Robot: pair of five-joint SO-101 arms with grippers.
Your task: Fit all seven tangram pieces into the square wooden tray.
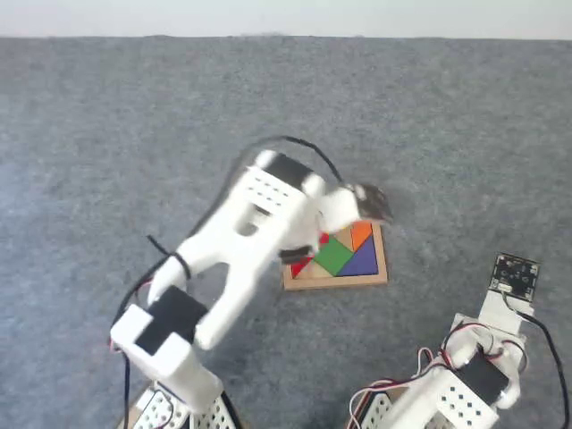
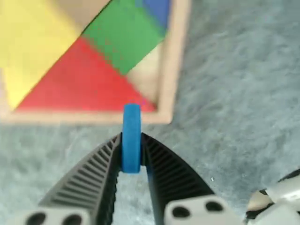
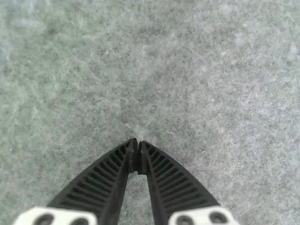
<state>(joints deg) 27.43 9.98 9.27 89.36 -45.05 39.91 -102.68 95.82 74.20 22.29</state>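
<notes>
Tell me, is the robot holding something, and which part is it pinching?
The left tool pinches a flat blue tangram piece, seen edge-on, across its two faces at the end nearest the wrist. The right tool is shut, holding nothing.

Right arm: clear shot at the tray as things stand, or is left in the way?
Probably yes on its near side: bare carpet lies between the right arm and the tray. The left hand, holding a blue piece, hangs by a corner on the tray's left side.
</notes>
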